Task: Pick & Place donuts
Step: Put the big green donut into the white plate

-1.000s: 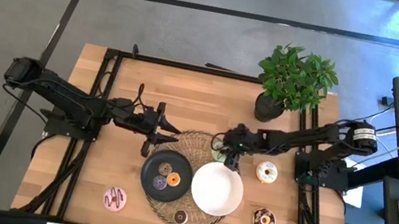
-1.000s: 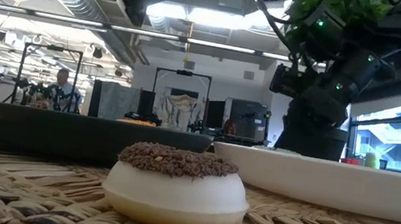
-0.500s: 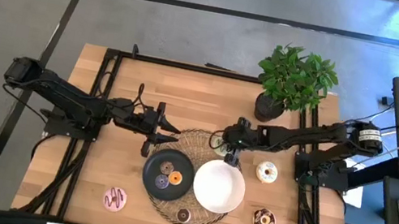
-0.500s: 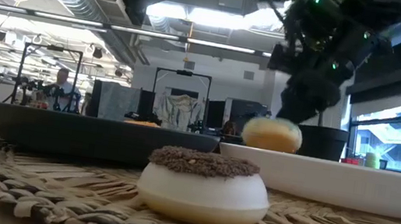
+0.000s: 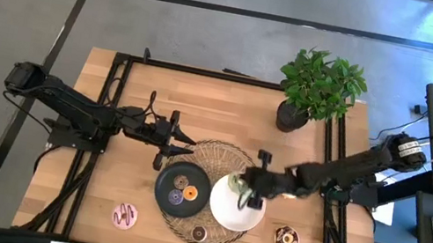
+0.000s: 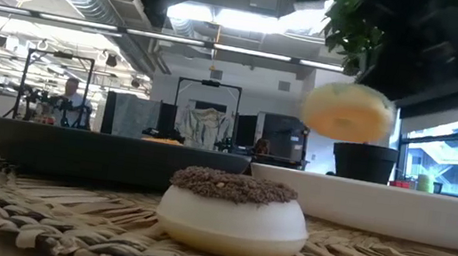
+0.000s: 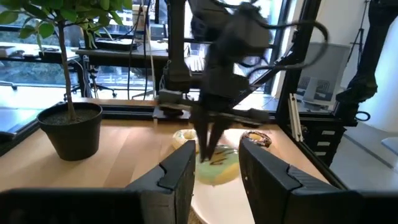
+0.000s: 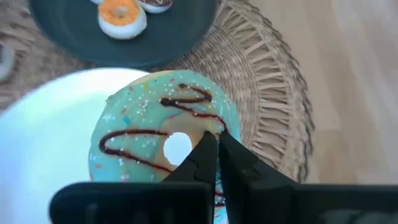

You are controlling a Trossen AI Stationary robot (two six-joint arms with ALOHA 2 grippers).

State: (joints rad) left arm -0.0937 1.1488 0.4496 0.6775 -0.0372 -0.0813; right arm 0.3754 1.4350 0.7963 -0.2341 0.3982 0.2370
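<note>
Right gripper [image 5: 245,194] hangs over the white plate [image 5: 222,215], fingers pinched through the ring of a green donut [image 8: 163,144] lifted clear above it. Left gripper [image 5: 179,144] waits beyond the black plate [image 5: 166,186], fingers spread, nothing held.

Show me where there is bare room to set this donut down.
Most of the round white plate is bare beneath the green-iced donut that the right gripper holds. The round black plate already carries three donuts, with the left gripper beside it.

High view overhead, straight down; low view at mat level; both share woven mat [image 5: 207,187], white plate [image 6: 379,207].
</note>
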